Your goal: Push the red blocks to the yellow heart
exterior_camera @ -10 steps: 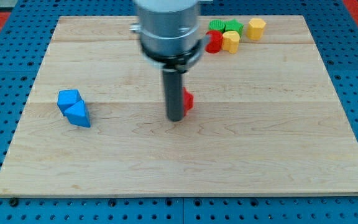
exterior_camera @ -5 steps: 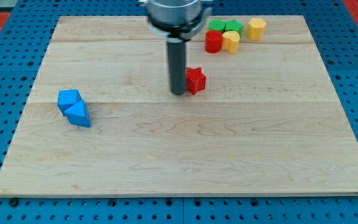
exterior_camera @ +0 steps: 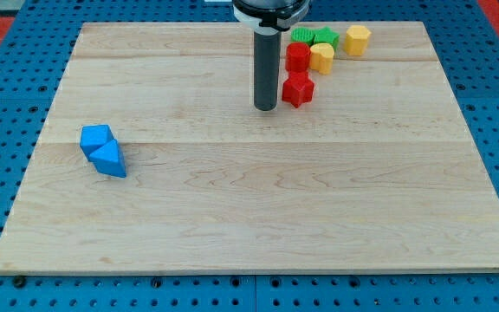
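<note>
My tip (exterior_camera: 266,108) (a bare rod, no fingers to open or hold) has shoved the red star block (exterior_camera: 298,89) up-right across the desk (exterior_camera: 232,217), now just below the red cylinder (exterior_camera: 298,57) beside the yellow heart (exterior_camera: 322,58); nearly done.

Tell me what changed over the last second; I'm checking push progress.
My tip pushed the red star block toward the view's upper right, nearly to the red cylinder beside the yellow heart. The blue blocks, green blocks and yellow hexagon stayed put.
</note>
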